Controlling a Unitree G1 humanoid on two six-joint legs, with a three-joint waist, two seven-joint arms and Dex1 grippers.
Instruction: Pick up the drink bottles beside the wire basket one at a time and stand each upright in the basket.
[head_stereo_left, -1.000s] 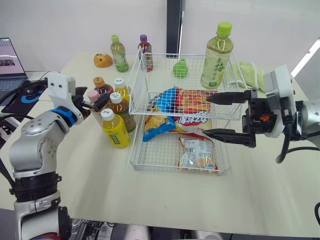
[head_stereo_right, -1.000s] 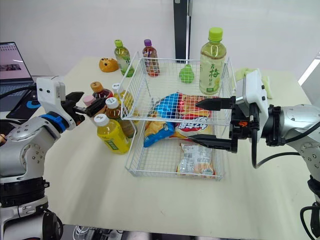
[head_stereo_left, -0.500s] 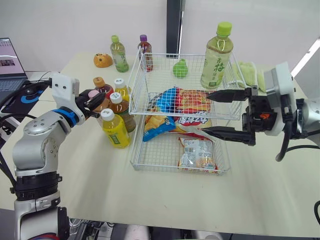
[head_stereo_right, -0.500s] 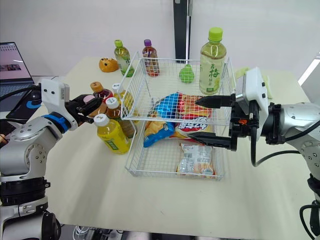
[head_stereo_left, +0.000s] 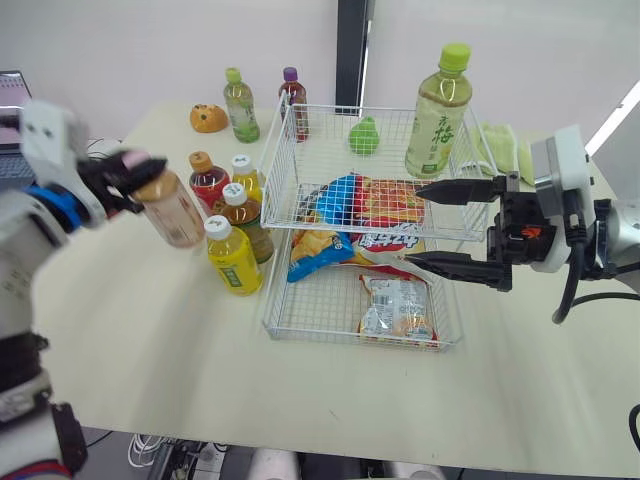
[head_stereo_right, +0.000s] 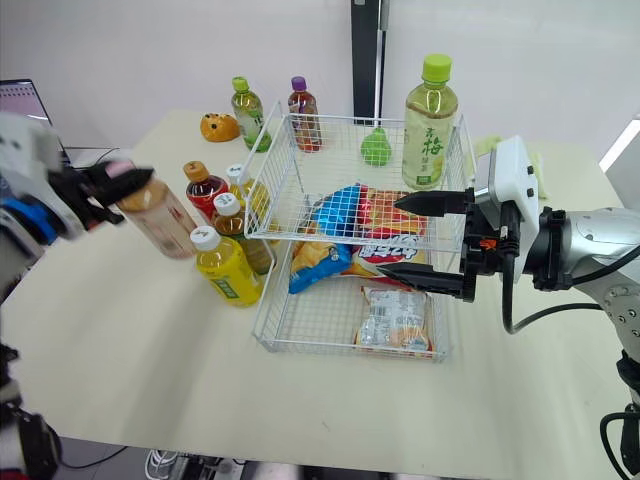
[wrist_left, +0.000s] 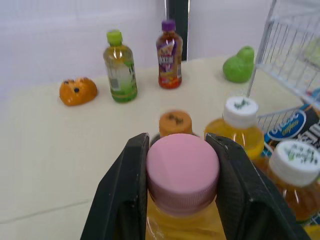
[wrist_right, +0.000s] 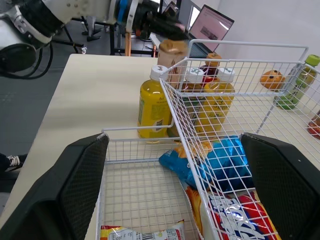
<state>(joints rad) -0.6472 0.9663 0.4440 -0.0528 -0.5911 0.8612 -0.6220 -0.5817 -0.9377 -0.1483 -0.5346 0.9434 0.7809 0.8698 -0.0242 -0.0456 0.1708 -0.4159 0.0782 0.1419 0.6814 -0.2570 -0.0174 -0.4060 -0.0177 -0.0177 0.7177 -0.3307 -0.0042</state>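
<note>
One pink-capped bottle hangs tilted, clamped in the left gripper.

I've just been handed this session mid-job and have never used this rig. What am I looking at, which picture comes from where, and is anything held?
This is a two-armed humanoid robot with black two-finger grippers. The two wide pictures come from its head, looking down over a table. The other two come from cameras on its wrists. The left gripper is shut on a pink-capped bottle, which is off the table and tilted. The right gripper hangs open over the wire basket, which holds snack bags. Four more bottles stand just left of the basket.
</note>
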